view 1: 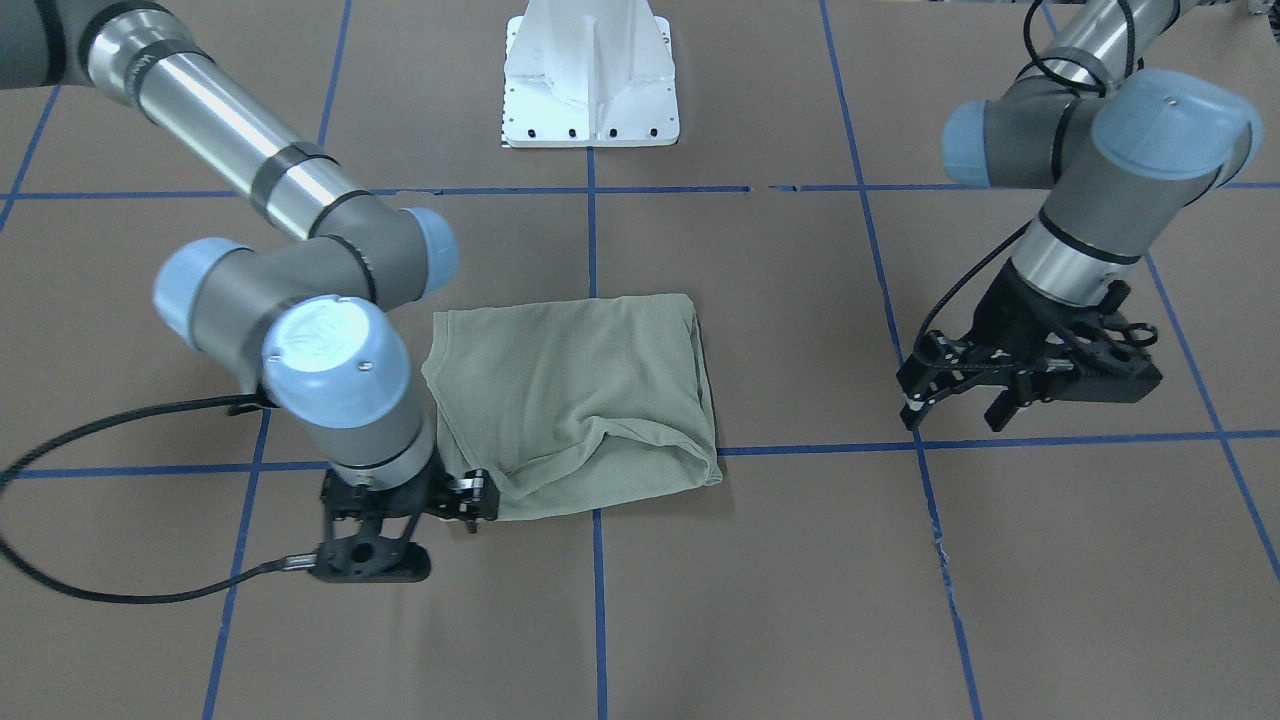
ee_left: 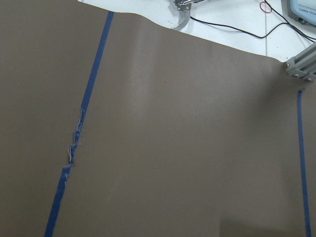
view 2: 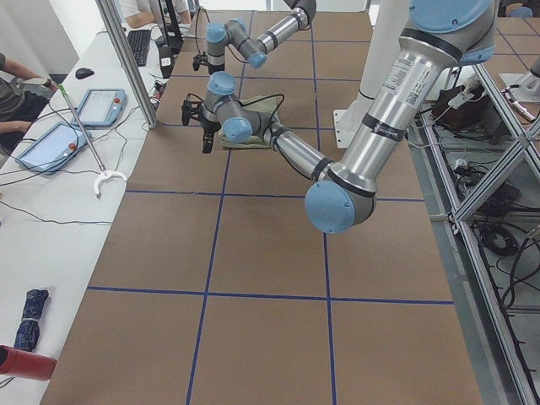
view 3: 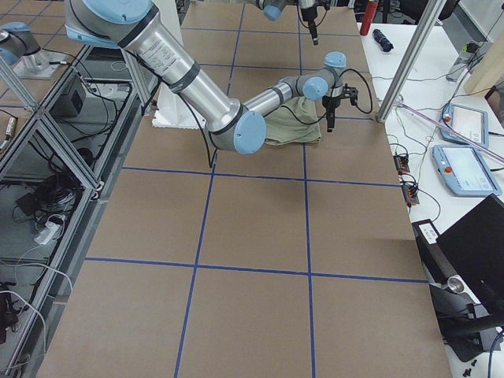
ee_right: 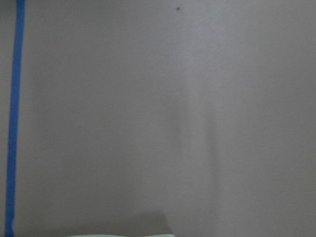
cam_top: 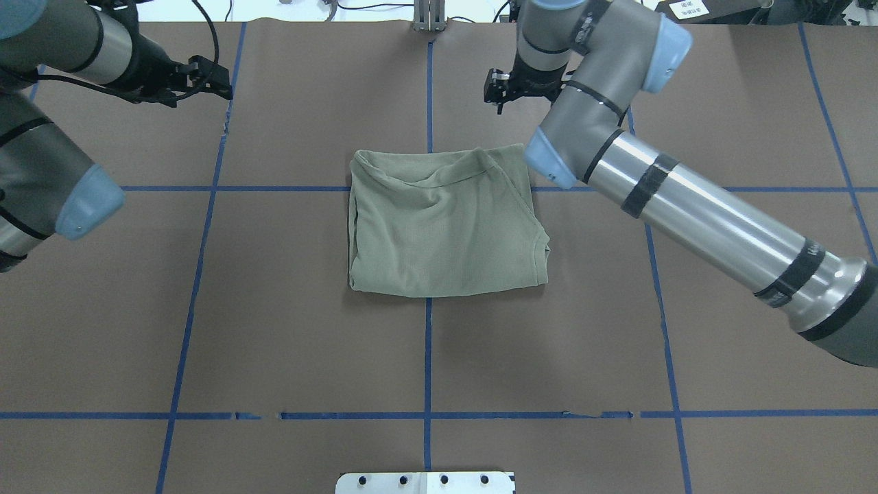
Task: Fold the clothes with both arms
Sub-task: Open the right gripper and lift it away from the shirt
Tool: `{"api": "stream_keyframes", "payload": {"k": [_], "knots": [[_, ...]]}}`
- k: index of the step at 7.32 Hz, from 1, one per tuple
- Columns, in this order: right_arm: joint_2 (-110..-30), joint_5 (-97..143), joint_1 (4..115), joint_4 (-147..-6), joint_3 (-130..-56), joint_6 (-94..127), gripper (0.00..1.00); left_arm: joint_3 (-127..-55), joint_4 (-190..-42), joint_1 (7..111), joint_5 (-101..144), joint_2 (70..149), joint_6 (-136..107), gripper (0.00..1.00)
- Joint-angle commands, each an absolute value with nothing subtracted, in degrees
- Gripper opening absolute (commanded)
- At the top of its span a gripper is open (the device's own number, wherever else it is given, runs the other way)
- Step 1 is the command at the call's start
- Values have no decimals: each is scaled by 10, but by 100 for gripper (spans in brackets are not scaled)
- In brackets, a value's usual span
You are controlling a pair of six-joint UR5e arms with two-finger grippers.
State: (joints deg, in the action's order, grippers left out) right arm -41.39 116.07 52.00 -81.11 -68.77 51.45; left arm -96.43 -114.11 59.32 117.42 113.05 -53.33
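The shirt (cam_top: 446, 226) is found folded at the counter (cam_top: 274, 329) centre. The right hand (view 1: 472, 498) is held just beside its far corner, open and empty; the left hand (view 1: 955, 415), released, is stationed well apart

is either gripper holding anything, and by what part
Nothing is held. The left gripper is open, clear of the shirt; the right gripper sits beside its corner, gripping no cloth.
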Motion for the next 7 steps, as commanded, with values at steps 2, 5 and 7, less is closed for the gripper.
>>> {"api": "stream_keyframes", "payload": {"k": [2,5,7], "knots": [[-595,1250,679,-871,-836,264,100,-982,-1136,735,1204,1000,-168,100],[-751,1284,798,-933,-921,11,100,-972,-1059,856,1224,947,80,100],[-821,1290,843,-955,-930,-76,100,-971,-1056,871,1237,905,128,100]]}}
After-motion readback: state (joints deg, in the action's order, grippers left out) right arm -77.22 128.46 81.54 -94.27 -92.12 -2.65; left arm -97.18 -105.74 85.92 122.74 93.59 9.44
